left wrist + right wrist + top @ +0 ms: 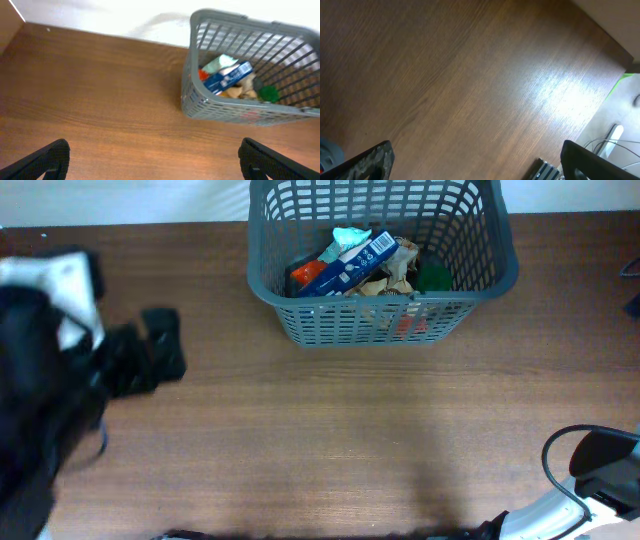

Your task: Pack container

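The dark grey slotted container (300, 310) stands at the back middle of the table. It holds a blue box (350, 262), a teal packet, an orange item, a green item and crumpled tan pieces. It also shows in the left wrist view (195, 100). My left gripper (160, 350) is at the table's left, well left of the container. Its fingers are wide apart with nothing between them (155, 160). My right gripper (477, 162) is open and empty over bare wood; in the overhead view only part of the right arm (600, 470) shows at the bottom right corner.
The brown wooden table (350, 430) spreads in front of the container. A white wall runs behind it. The table's edge and cables (615, 140) on the floor show in the right wrist view.
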Motion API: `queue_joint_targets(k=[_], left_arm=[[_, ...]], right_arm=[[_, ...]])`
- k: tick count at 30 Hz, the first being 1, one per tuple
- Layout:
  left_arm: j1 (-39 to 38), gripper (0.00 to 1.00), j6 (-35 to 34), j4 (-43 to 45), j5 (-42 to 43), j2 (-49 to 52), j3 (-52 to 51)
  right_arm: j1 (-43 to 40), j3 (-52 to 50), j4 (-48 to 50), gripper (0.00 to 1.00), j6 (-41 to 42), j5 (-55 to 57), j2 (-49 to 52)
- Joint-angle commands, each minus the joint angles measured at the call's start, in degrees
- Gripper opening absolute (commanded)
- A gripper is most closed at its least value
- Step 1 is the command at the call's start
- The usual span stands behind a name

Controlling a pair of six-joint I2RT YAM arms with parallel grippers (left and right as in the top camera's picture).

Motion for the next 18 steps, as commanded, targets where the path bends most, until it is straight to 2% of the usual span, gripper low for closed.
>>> queue_joint_targets(k=[1,10,18], left_arm=[[0.20,0.99,-2.03,-0.31,0.59,-8.24,-5.09],[0.22,0.99,-2.05,-0.31,1.01,-30.80,-27.80],[0.20,0.99,-1.90,-0.31,0.87,-36.02,-30.49]], right_arm=[[0.00,-0.35,0.17,0.99,0.48,0.07,0.02],[0.00,-0.35,0.17,0.99,0.48,0.07,0.02],[0.00,-0.35,0.17,0.99,0.48,0.07,0.02]])
